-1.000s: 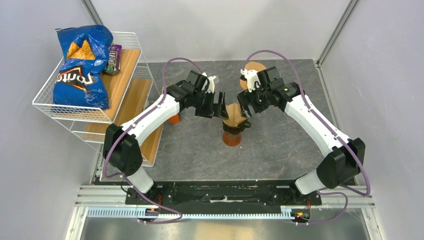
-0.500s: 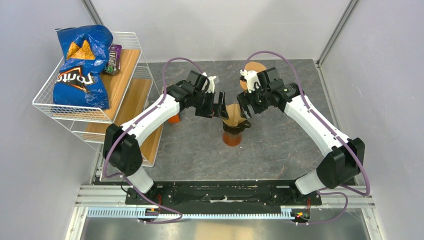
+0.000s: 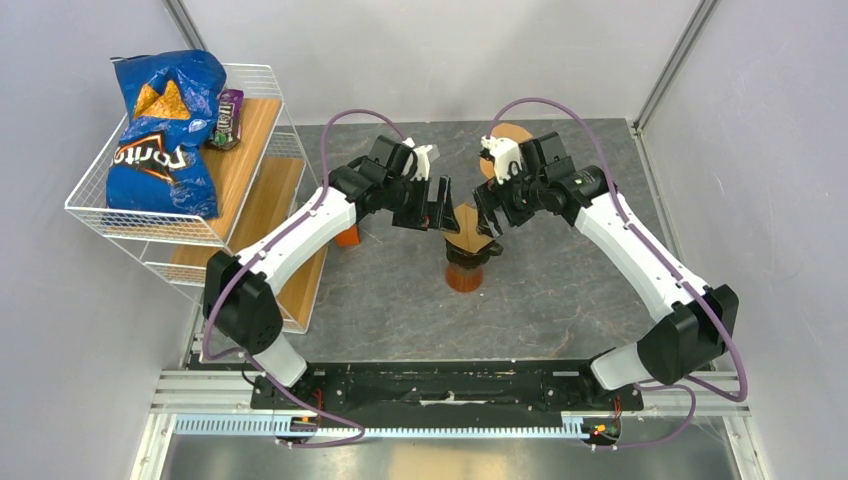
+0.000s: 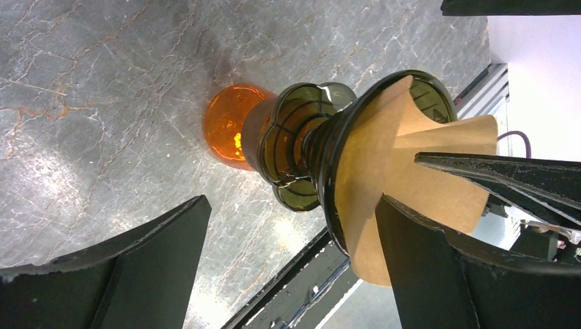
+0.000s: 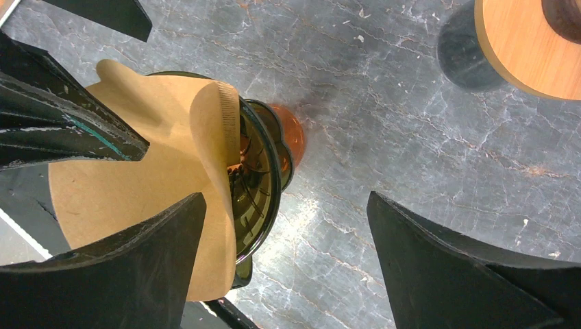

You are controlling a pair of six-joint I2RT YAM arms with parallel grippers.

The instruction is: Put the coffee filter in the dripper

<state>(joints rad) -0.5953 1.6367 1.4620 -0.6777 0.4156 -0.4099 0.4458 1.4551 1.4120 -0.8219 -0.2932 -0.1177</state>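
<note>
Brown filter [image 4: 404, 171], point down in upright dripper [image 4: 294, 137], left tool [image 4: 293, 205] and right tool [image 5: 286, 199] spread wide.

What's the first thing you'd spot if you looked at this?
The brown coffee filter sticking out of the dark dripper in the middle, with the left gripper and right gripper open on either side. Then the big blue chip bag in the wire basket, far left.
</note>
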